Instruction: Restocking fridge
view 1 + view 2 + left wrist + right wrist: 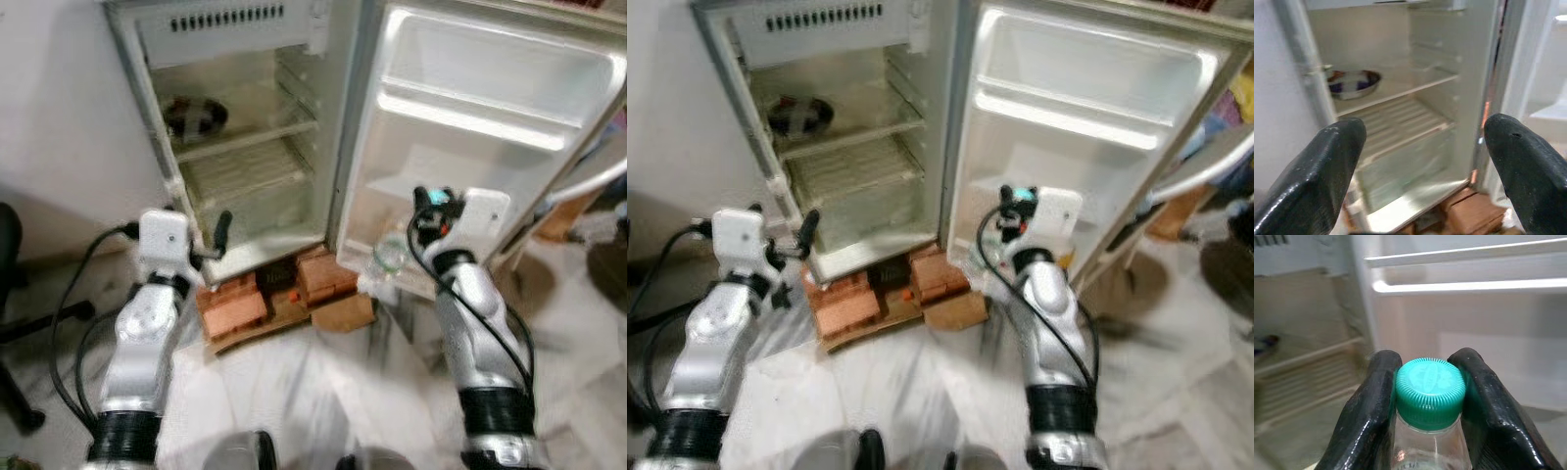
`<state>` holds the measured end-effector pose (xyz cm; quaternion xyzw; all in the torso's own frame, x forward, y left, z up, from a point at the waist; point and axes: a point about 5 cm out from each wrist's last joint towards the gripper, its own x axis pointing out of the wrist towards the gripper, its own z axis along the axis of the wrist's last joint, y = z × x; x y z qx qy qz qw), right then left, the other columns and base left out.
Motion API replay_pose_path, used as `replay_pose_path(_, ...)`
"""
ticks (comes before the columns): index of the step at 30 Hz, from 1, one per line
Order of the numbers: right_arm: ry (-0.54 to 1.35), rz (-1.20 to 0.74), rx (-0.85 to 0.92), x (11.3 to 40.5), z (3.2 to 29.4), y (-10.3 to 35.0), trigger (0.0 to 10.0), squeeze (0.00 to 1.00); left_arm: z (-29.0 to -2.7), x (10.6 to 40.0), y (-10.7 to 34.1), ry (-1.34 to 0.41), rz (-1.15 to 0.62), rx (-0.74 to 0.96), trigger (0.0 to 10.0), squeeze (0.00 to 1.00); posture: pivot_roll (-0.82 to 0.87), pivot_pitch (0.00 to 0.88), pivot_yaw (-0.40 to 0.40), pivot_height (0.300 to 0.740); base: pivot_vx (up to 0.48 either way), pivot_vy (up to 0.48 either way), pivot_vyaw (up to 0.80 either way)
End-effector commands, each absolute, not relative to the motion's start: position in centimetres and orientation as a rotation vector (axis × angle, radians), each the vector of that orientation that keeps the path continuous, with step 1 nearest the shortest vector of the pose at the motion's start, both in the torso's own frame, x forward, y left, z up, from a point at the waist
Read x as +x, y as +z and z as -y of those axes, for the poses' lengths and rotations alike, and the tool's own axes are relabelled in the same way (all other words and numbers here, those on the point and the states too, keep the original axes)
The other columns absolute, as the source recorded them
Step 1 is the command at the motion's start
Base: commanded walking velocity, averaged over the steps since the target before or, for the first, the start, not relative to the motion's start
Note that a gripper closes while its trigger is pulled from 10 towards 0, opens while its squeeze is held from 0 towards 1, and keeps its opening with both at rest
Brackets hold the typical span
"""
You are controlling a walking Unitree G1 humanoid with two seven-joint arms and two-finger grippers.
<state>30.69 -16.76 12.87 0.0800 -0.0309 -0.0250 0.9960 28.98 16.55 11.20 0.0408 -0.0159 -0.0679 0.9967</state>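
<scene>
Holding a clear bottle (1427, 440) by its neck, the right gripper (1430, 396) pinches just under the green cap (1431, 390), one black finger on each side, so the bottle hangs upright below it. It sits low beside the open fridge door (490, 108), at the door's bottom shelf (387, 220), which looks like the place meant for the bottle; the grip near the cap should leave the base free to settle there. The left gripper (217, 240) waits with fingers spread wide and nothing between them, at the front of the fridge cabinet (245, 127). A metal bowl (1353, 83) rests on the upper shelf inside that cabinet. Bricks (235, 304) prop the fridge from beneath.
</scene>
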Motion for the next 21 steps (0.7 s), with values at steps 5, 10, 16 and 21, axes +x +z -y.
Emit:
replay_pose_path(5, -0.036, 0.108, 0.167, 31.0, 16.2, 13.9, 10.0, 0.0, -17.13, 28.97, 11.58, -0.125, 0.045, 0.093, 10.0, 0.0, -0.02, 0.078, -0.042, 0.74, 0.464, 0.0, 0.0)
replay_pose_path(10, -0.036, 0.108, 0.163, 31.02, 16.19, 13.87, 10.0, 0.0, -16.98, 28.96, 11.48, -0.128, 0.04, 0.095, 10.0, 0.0, -0.02, 0.079, -0.042, 0.74, 0.455, 0.0, 0.0)
replay_pose_path(16, -0.038, 0.106, 0.161, 31.19, 16.12, 13.87, 10.0, 0.0, -16.89, 29.0, 11.16, -0.128, 0.016, 0.101, 10.0, 0.0, -0.01, 0.074, -0.043, 0.74, 0.355, 0.0, -0.11)
replay_pose_path(21, -0.034, 0.106, 0.162, 31.47, 15.94, 13.88, 10.0, 0.0, -16.76, 29.14, 10.89, -0.127, -0.004, 0.107, 10.0, 0.0, 0.0, 0.067, -0.045, 0.74, 0.0, 0.0, -0.78)
